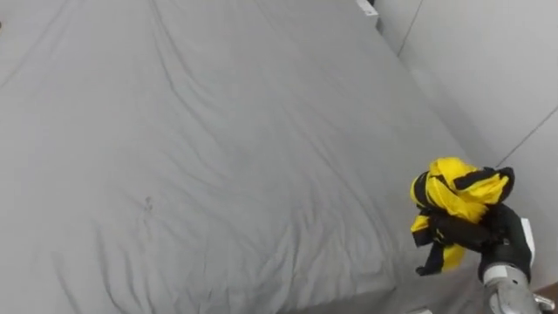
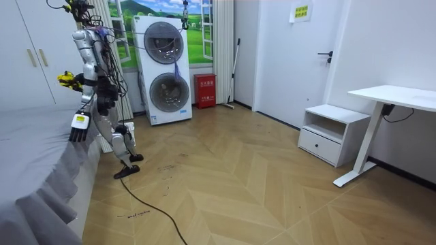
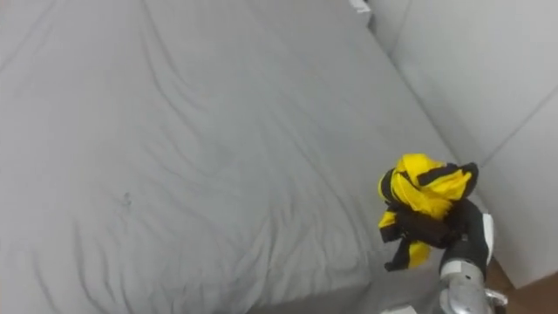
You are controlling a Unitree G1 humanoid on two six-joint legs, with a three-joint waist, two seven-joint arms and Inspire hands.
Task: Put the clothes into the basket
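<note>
- Left eye view: the right hand (image 1: 504,241) is coming in from the lower right corner, forearm rising almost straight up, dark fingers curling tightly round a bunched yellow-and-black garment (image 1: 457,195).
- The garment is sitting on top of the fist as a crumpled ball – bright yellow cloth with black bands – and one black-edged end is dangling below the fingers.
- The bundle is hanging over the right-hand edge of the bed, lifted clear of the grey bedsheet (image 1: 218,157).
- The sheet is looking soft and matte, spreading across the mattress with long shallow creases running diagonally and finer wrinkles gathering near the lower edge.
- A plain white wall (image 1: 488,61) is running along the bed's far right side.
- Room view: the robot is standing upright at the side of the bed (image 2: 34,156), on the room view's left, and is facing it, with its right arm bending at the elbow and holding the yellow bundle out at about waist height.
- The left hand (image 2: 79,129) is hanging low beside the hip, just by the mattress edge, fingers pointing down loosely and holding nothing.
- Behind the robot a stacked washer and dryer (image 2: 167,71) with round glass doors is standing against the wall, and a small red box (image 2: 205,90) is sitting beside it.
- The herringbone wood floor (image 2: 238,184) is stretching towards a white bedside cabinet (image 2: 327,133) and a white desk (image 2: 395,95) on the room view's right.
</note>
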